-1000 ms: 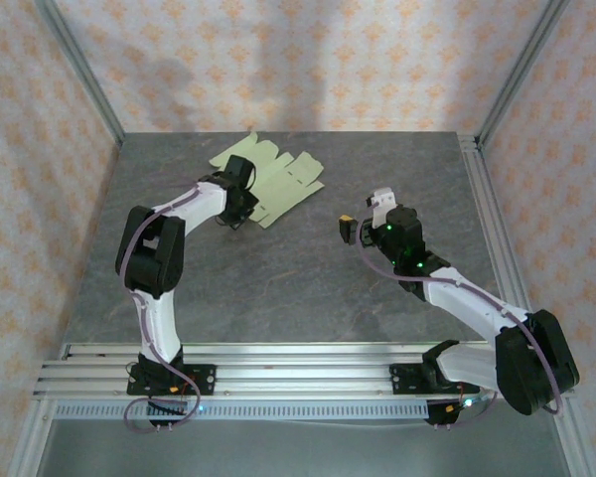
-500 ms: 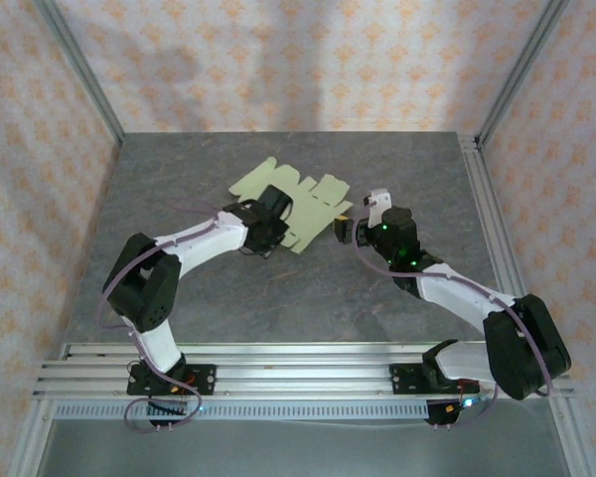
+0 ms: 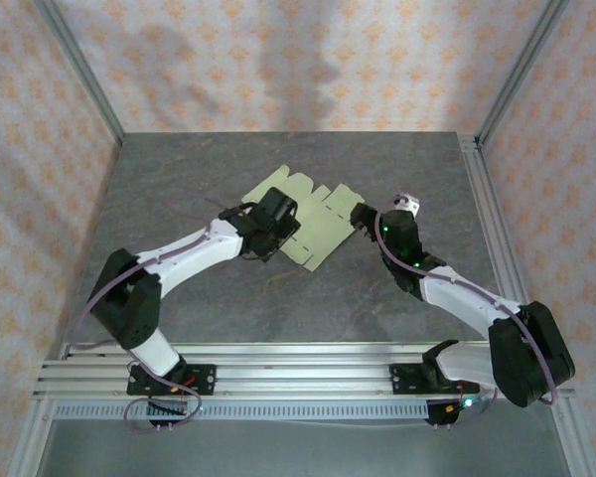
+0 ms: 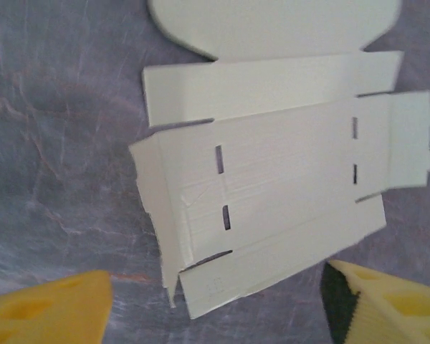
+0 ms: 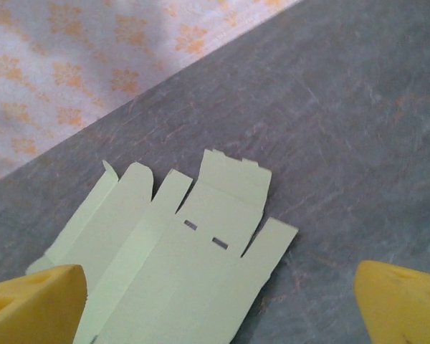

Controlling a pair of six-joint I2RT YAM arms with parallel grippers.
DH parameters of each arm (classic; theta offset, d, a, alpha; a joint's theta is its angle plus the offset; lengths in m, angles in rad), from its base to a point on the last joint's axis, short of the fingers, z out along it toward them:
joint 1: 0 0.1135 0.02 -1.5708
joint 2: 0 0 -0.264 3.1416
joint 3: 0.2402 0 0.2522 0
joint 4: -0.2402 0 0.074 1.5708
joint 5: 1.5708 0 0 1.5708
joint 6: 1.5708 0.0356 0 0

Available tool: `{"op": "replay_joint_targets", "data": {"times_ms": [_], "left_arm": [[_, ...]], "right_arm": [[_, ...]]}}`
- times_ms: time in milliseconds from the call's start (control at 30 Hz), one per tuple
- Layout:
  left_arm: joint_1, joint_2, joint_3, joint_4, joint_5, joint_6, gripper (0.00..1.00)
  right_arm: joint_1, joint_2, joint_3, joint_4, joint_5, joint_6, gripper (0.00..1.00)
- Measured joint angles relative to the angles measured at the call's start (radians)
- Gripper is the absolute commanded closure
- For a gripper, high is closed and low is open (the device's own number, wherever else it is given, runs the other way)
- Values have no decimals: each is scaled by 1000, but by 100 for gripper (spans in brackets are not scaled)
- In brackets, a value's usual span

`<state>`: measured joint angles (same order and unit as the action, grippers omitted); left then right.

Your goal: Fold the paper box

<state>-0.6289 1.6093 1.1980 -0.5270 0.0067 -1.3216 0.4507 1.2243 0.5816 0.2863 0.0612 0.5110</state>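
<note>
1. We see the paper box [image 3: 323, 214] lying flat and unfolded on the grey table [image 3: 228, 298], a little above the centre of the top view, flaps and tabs spread out
2. Our left gripper [image 3: 274, 221] hovers over the sheet's left part; in the left wrist view its yellow fingers [image 4: 46, 308] sit in the lower corners, spread wide, with nothing gripped
3. Our right gripper [image 3: 362, 216] stands at the sheet's right edge; in its wrist view the fingers [image 5: 32, 304] are likewise far apart and empty, the sheet lying at lower left of that frame
4. We judge the folding hardly begun: no panel stands up, so the step in hand is lining up on the sheet and choosing a first crease
5. The next move, we think, calls for one gripper pinning the middle panel while the other lifts a side flap along its score line
</note>
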Motion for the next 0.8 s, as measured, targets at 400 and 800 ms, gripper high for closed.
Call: {"op": "replay_joint_targets", "data": {"times_ms": [400,800], "left_arm": [[168,-242,-115,98,20,436,0],[190,-387,-130,126,118,670,0]], "right_arm": [[0,85,-79,48,-162,335,52],[5,365,-7,135,-320,419,51]]}}
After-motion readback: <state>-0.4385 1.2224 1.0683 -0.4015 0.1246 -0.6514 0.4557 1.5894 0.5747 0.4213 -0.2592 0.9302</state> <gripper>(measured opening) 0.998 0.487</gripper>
